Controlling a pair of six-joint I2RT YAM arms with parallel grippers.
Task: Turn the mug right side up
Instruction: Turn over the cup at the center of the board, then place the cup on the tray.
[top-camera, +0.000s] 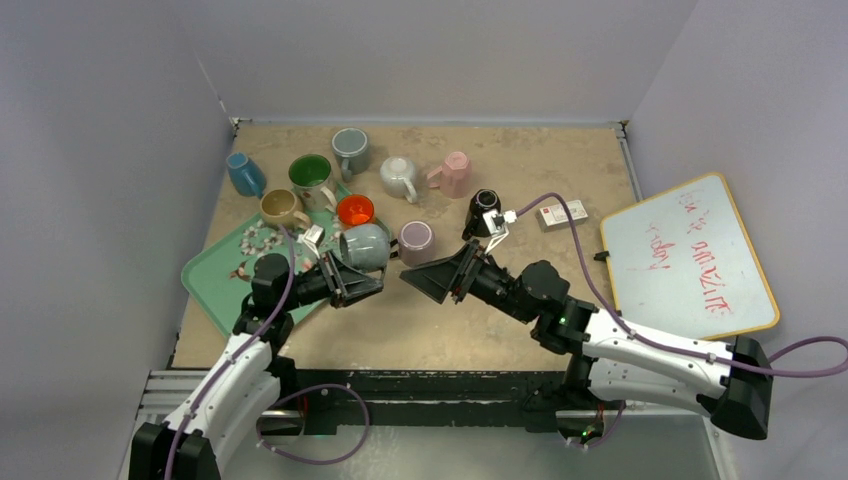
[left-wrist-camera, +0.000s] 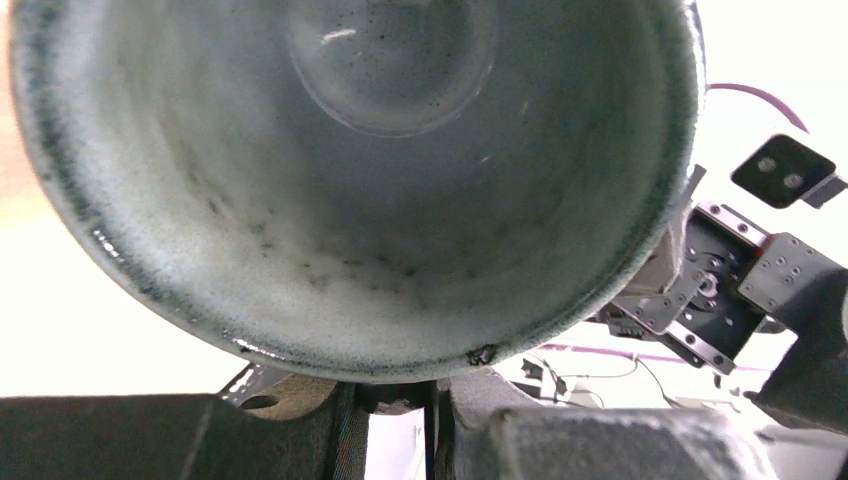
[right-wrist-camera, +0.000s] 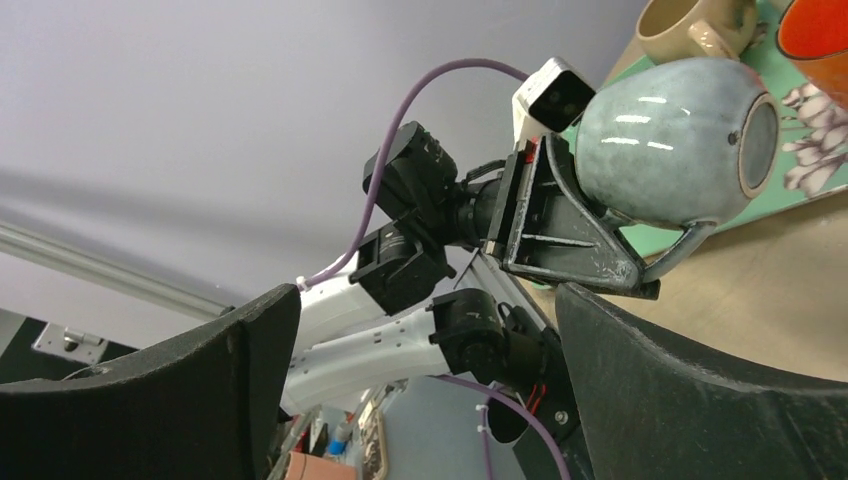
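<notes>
**Item: grey-blue mug, held sideways in the air**

- Grey-blue mug (top-camera: 366, 244): just left of centre in the top view, raised over the right edge of the green tray (top-camera: 212, 291). It lies on its side. Its mouth faces my left wrist camera and fills the upper frame there (left-wrist-camera: 380, 200). Its base ring points to the right of the right wrist view (right-wrist-camera: 670, 140).
- My left pincer (top-camera: 360, 272): clenched on the mug, with the fingers (right-wrist-camera: 560, 235) meeting it under the rim by the handle.
- My right pincer (top-camera: 425, 280): released, jaws spread wide, just right of the mug and apart from it, facing its base.
- Near the mug on the table (top-camera: 500, 320): orange mug (top-camera: 355, 210), mauve mug (top-camera: 415, 237), tan mug (top-camera: 282, 207).
- Back row: blue mug (top-camera: 243, 172), green mug (top-camera: 312, 175), grey mug (top-camera: 350, 150), white mug (top-camera: 400, 178), pink mug (top-camera: 452, 173), black mug (top-camera: 485, 208).
- Far right: whiteboard (top-camera: 690, 255) with red scrawl.
</notes>
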